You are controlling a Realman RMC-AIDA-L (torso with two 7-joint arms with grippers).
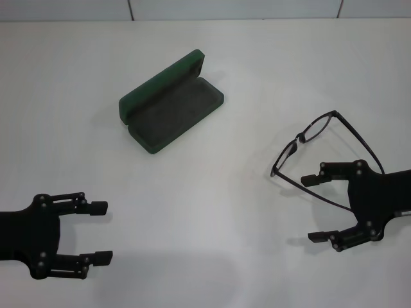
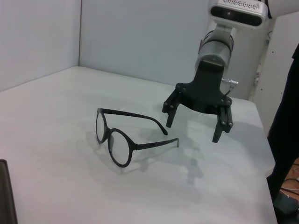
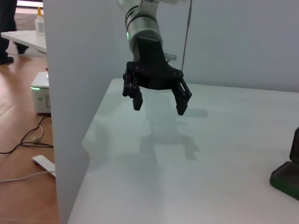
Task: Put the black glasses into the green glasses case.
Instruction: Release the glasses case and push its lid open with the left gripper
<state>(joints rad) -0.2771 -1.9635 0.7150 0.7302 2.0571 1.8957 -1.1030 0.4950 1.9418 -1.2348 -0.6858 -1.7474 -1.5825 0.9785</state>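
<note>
The black glasses [image 1: 319, 151] lie unfolded on the white table at the right; they also show in the left wrist view [image 2: 122, 136]. The green glasses case [image 1: 172, 102] lies open at the upper middle, grey lining up and nothing inside; one corner of it shows in the right wrist view [image 3: 286, 178]. My right gripper [image 1: 314, 208] is open, just in front of the glasses with its upper finger over a temple arm, holding nothing; it also shows in the left wrist view [image 2: 194, 127]. My left gripper [image 1: 101, 232] is open and empty at the front left, and shows in the right wrist view [image 3: 159, 105].
The white table [image 1: 212, 212] ends at a wall seam along the back. In the right wrist view a white partition [image 3: 70, 93] stands at the table's side, with cables and a small box on the wooden floor beyond.
</note>
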